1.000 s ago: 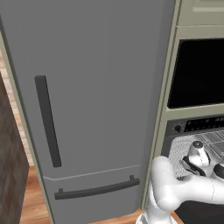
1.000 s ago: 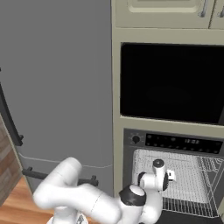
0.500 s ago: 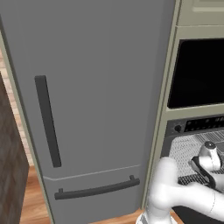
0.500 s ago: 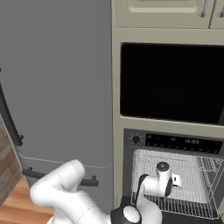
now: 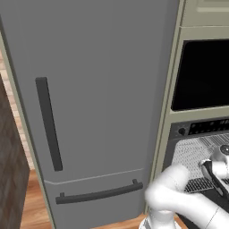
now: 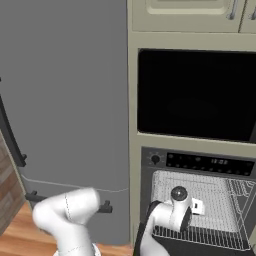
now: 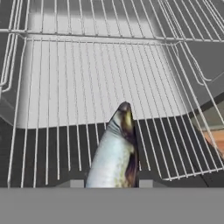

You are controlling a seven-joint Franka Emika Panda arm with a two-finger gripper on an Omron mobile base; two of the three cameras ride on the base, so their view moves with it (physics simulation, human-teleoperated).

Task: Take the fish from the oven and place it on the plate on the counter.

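The fish (image 7: 114, 153), slim with a pale grey belly and dark back, sticks up between my gripper's (image 7: 111, 183) two fingertips, head pointing away over the wire rack (image 7: 87, 78). The jaws are shut on it. In the right base view my hand (image 6: 177, 210) hangs in front of the open oven (image 6: 200, 192), just above the rack's front edge. The left base view has the hand (image 5: 217, 172) at the far right, before the oven (image 5: 197, 152). The plate and the counter are out of view.
A black-windowed microwave (image 6: 195, 95) sits above the oven's dark control strip (image 6: 210, 162). The tall grey fridge (image 5: 89, 89) with dark handles fills the left. The oven's side wall and rack rails (image 7: 192, 57) close in on the right of the hand view.
The arm's elbow has swung down and to the left, and the hand has sunk a little at the oven mouth. The scene behind has not shifted.
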